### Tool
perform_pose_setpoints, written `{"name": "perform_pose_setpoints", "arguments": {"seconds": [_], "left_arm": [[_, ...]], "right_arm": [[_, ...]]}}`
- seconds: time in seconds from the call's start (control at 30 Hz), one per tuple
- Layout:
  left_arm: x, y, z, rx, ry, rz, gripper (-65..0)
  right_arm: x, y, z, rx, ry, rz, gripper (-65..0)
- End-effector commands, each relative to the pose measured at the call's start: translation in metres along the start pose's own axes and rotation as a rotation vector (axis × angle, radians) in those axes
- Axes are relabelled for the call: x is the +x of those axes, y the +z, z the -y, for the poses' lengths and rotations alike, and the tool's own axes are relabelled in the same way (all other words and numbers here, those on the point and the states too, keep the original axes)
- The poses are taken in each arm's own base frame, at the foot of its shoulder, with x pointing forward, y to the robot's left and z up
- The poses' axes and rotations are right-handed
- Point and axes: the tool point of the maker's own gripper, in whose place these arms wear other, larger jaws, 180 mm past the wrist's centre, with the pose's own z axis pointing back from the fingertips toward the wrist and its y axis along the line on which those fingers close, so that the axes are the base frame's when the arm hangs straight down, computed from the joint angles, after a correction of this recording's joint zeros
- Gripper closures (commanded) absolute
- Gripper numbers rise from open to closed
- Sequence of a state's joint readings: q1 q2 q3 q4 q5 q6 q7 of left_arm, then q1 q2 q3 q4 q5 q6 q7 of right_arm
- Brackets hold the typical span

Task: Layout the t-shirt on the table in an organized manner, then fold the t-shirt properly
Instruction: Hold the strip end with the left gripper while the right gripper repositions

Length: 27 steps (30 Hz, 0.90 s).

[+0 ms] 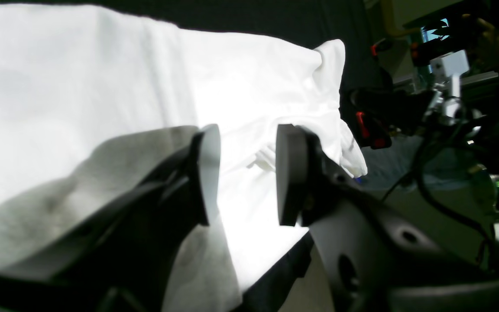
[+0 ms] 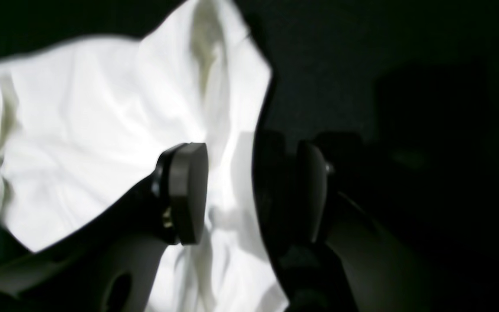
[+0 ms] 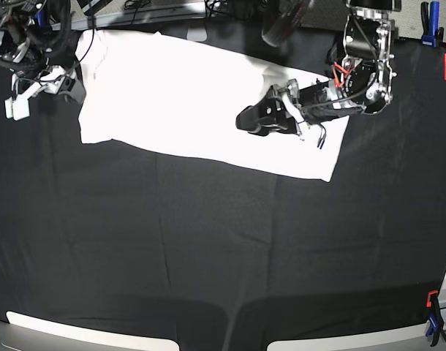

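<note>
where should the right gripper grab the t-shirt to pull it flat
Grip the t-shirt at its bunched edge beside the right gripper, coming from the bare table side: the jaws stand open astride that raised, creased edge.

Base looks straight down; both wrist views sit close over the t-shirt (image 3: 201,102).

1. The t-shirt (image 3: 186,102) lies spread on the table (image 3: 208,256), in the far half, running from far left to right of centre.
2. The left gripper (image 3: 246,119) is over the shirt's right part, its arm reaching in from the right.
3. The right gripper (image 3: 71,82) is at the shirt's left edge, near the far-left corner.
4. A clamp (image 3: 433,322) sits at the table's near-right edge.
</note>
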<state>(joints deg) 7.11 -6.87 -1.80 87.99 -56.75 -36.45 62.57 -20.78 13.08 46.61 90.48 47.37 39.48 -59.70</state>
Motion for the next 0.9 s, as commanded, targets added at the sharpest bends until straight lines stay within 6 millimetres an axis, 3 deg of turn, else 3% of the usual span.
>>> {"name": "perform_pose_setpoints", "arguments": {"seconds": [0.0, 0.13, 0.27, 0.43, 0.6, 0.87], "left_arm": [[0.015, 0.001, 0.006, -0.024, -0.026, 0.042, -19.9], [0.015, 0.001, 0.006, -0.024, -0.027, 0.042, -19.9], [0.015, 0.001, 0.006, -0.024, -0.027, 0.042, -19.9], [0.015, 0.001, 0.006, -0.024, -0.027, 0.042, -19.9], [0.015, 0.001, 0.006, -0.024, -0.027, 0.043, -19.9], [0.015, 0.001, 0.007, -0.025, -0.026, 0.043, -19.9]], "right_arm": [[0.007, 0.001, 0.003, 0.007, 0.000, 0.027, -32.0], [-0.024, -0.007, 0.014, 0.025, -0.115, -0.031, -32.0], [-0.043, -0.010, 0.001, 0.135, -0.236, -0.074, -32.0], [-0.048, -0.010, -0.003, 0.163, -0.256, -0.095, -32.0], [-0.049, -0.006, -0.025, 0.279, -0.286, -0.123, -32.0], [-0.047, -0.011, -0.030, 0.292, -0.272, -0.133, -28.8]]}}
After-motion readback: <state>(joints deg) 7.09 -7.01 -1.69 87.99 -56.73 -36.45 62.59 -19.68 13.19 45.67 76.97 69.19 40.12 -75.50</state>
